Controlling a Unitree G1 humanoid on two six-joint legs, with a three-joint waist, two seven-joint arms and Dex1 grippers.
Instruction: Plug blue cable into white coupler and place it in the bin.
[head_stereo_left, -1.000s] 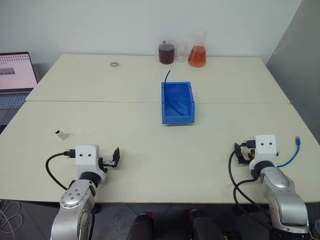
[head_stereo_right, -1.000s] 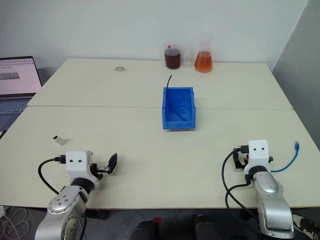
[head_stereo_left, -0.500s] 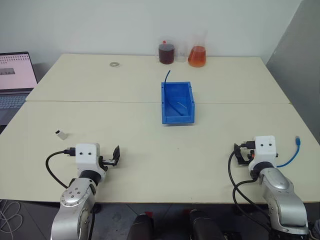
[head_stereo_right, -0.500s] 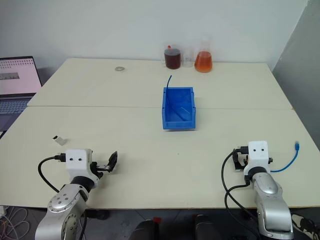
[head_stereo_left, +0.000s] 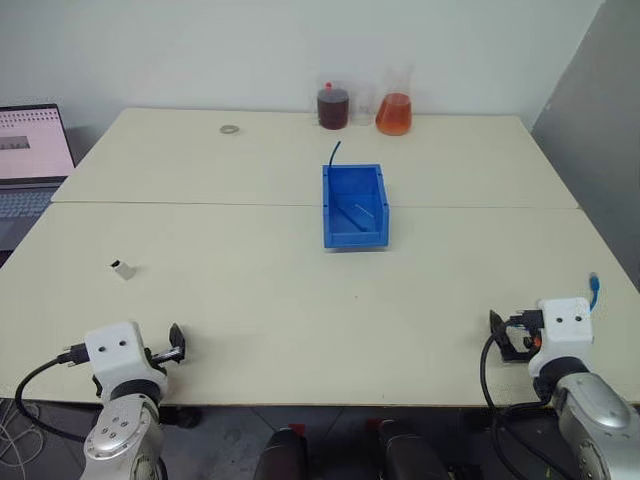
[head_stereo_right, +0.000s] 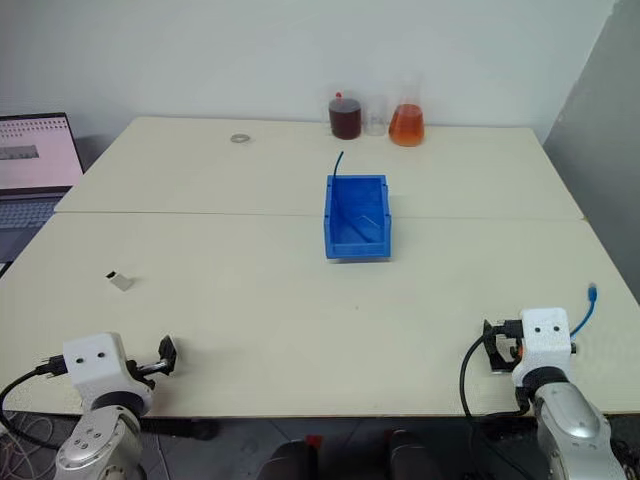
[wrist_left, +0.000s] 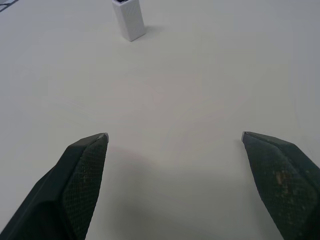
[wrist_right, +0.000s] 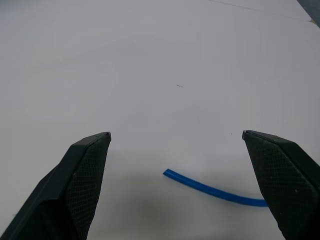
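The blue cable lies at the right edge of the table, its plug end up near the rim and the cord curving down behind the right gripper; in the right wrist view a stretch of it lies on the tabletop between that gripper's two black fingers, which stand wide apart and hold nothing. The white coupler sits by itself on the left side of the table, well apart from the cable, and it stands a little way ahead of the left gripper, whose fingers are likewise spread wide over bare tabletop. The bin rests in the middle of the table, far from both arms, with a thin dark-blue wire stub rising at its far left corner. At the far edge stand a dark jar and an orange flask, and a small ring lies further left. A laptop sits open off the table's left side.
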